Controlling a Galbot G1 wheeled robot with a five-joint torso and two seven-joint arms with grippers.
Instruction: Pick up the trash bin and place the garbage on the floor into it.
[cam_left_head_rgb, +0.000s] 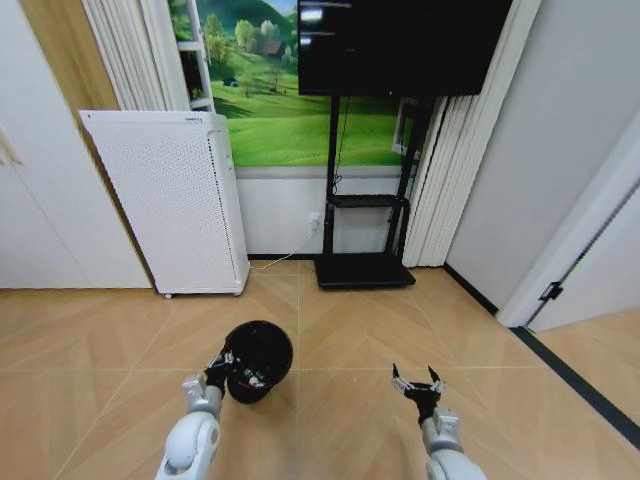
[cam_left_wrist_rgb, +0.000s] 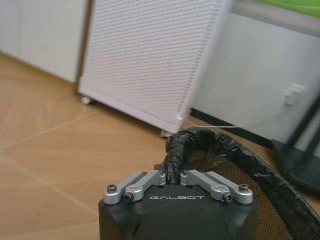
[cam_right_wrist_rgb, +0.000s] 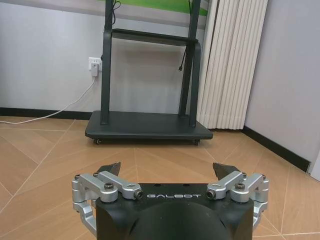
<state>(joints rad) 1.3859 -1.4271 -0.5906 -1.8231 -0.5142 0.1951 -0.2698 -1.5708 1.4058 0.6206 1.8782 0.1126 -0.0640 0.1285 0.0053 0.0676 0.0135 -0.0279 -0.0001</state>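
Note:
The trash bin (cam_left_head_rgb: 262, 352) is a small black round bin tilted with its mouth toward me, just above the wooden floor. My left gripper (cam_left_head_rgb: 222, 366) is shut on its near rim. In the left wrist view the fingers (cam_left_wrist_rgb: 150, 178) pinch the crumpled black liner at the trash bin's rim (cam_left_wrist_rgb: 250, 160), with mesh wall showing inside. A few pale and red specks (cam_left_head_rgb: 252, 378) sit inside the bin; I cannot tell whether they are the garbage. My right gripper (cam_left_head_rgb: 418, 383) hangs open over bare floor to the right, nothing between its fingertips (cam_right_wrist_rgb: 111, 169).
A tall white perforated appliance (cam_left_head_rgb: 175, 200) (cam_left_wrist_rgb: 150, 55) stands on castors against the back wall. A black TV stand (cam_left_head_rgb: 365, 270) (cam_right_wrist_rgb: 150, 131) with a low base stands to its right, beside pleated curtains (cam_right_wrist_rgb: 232, 65). A door frame (cam_left_head_rgb: 575, 250) is at the right.

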